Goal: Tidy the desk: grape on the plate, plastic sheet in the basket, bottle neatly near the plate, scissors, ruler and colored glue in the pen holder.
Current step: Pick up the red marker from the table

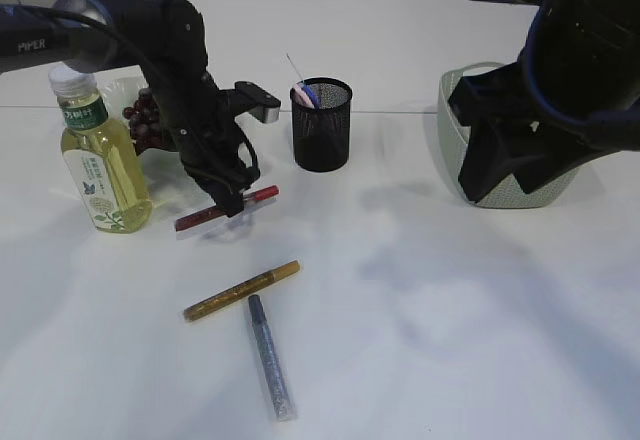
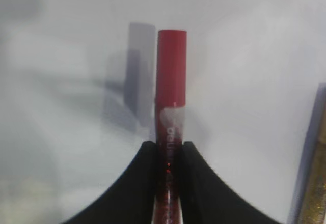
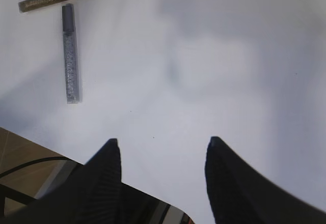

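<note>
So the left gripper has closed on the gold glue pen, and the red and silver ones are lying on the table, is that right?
Not quite. The left gripper has closed on the red glue pen, as the left wrist view shows. The gold glue pen and the silver glue pen are the ones lying on the table.

black arms (image 1: 170, 50), white "piper" lettering, black cables

"PIPER" in white on the left arm (image 1: 40, 45). Red glue pen (image 2: 170, 112) has white lettering, looks like "deli", partly hidden by the fingers. Bottle (image 1: 100, 160) label has green print, too small to read.
</note>
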Robot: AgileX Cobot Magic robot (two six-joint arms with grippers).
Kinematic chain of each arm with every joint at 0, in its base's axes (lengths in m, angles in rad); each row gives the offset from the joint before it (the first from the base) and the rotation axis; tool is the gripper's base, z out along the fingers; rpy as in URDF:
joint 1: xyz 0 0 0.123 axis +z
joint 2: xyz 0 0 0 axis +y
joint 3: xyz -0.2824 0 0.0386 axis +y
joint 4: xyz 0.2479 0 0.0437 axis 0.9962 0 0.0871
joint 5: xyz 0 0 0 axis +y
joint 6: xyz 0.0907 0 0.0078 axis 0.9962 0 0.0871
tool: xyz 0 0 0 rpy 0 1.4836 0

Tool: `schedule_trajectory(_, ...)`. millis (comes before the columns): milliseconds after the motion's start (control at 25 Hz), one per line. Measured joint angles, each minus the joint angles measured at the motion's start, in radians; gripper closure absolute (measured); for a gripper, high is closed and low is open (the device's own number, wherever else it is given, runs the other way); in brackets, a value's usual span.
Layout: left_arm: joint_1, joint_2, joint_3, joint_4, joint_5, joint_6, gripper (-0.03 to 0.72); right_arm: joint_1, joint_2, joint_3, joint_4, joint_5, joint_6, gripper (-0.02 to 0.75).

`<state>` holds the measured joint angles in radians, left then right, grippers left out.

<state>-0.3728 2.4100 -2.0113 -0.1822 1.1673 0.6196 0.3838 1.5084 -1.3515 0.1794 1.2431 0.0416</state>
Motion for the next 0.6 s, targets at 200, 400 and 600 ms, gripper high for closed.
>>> schedule_trajectory(200,0.0,0.001,-0.124,-0.065,0.047,-0.091,0.589,0.0,0.0,0.0,0.0,0.0,0.0,0.315)
schedule_trajectory(400,0.0,-0.001,-0.161,-0.152,0.049,-0.181,0.589,0.0,0.0,0.0,0.002,0.0,0.0,0.315)
schedule_trajectory(600,0.0,-0.031,-0.161,-0.156,0.053,-0.289,0.589,0.0,0.0,0.0,0.002,0.0,0.0,0.315)
